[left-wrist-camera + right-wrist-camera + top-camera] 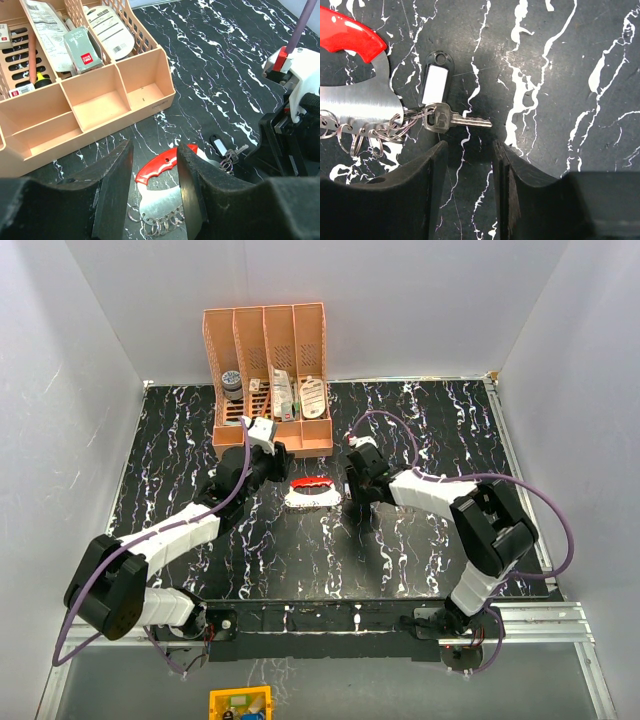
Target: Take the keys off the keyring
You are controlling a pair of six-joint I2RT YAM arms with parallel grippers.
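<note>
A flat steel plate (360, 100) with a red handle (160, 165) lies on the black marbled table, a row of split rings (370, 132) along its edge. One silver key (455, 120) with a black tag (436, 80) hangs from the end keyring, to the plate's right. My left gripper (154, 150) stands open high beside the plate, its right finger (192, 190) covering part of the steel. My right gripper (470, 147) is open just short of the key's blade, with only bare table between its fingers. From above, the plate (312, 495) sits between both grippers.
A peach desk organizer (268, 380) with packets and pens stands just behind the left gripper, its empty front compartments (90, 100) close by. White walls enclose the table. A yellow object (240, 703) lies below the table's near edge.
</note>
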